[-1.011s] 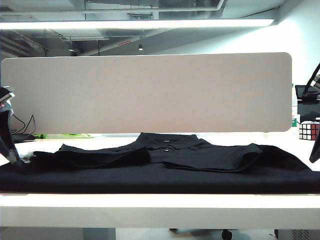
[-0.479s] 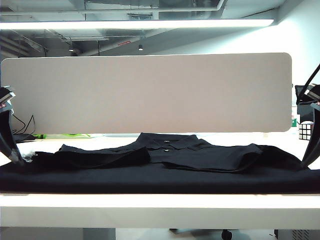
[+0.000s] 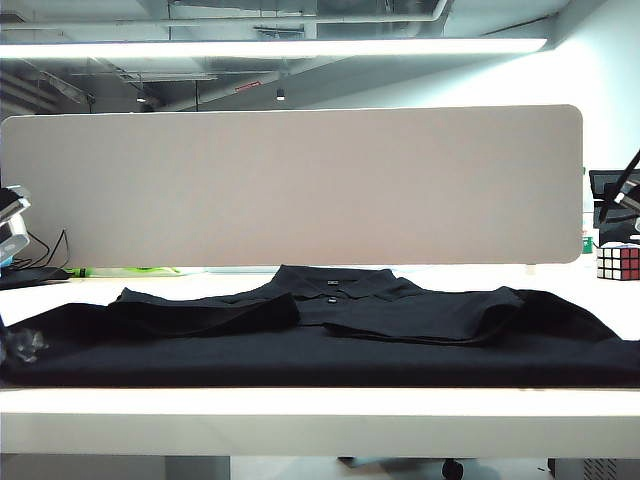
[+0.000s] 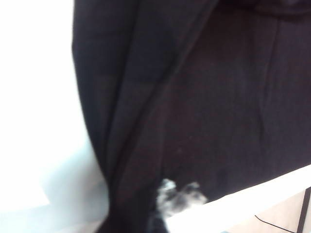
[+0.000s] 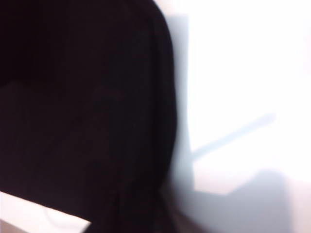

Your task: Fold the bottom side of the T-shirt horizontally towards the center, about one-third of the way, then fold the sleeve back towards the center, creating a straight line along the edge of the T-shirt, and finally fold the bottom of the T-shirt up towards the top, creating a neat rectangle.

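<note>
While the T-shirt (image 3: 330, 330) lies spread across the white table (image 3: 320, 405), collar toward the beige partition (image 3: 290, 185) and both sleeves already laid in over the chest, the bottom of the T-shirt (image 3: 320, 375) runs along the table's near edge. At the left end of that hem the left gripper (image 3: 25, 345) shows only as a pale blur touching the cloth; in the left wrist view it (image 4: 177, 199) sits low against the black fabric, but whether it pinches the hem I cannot tell. No part of the right gripper itself is visible; its wrist view shows only dark cloth beside bright table, so its state cannot be told either. Soft, light and limp, this shirt will likely sag and crease between two holds, so a pinch at each hem corner, lifted evenly, seems best. A Rubik's cube (image 3: 617, 262) stands well apart at far right.
</note>
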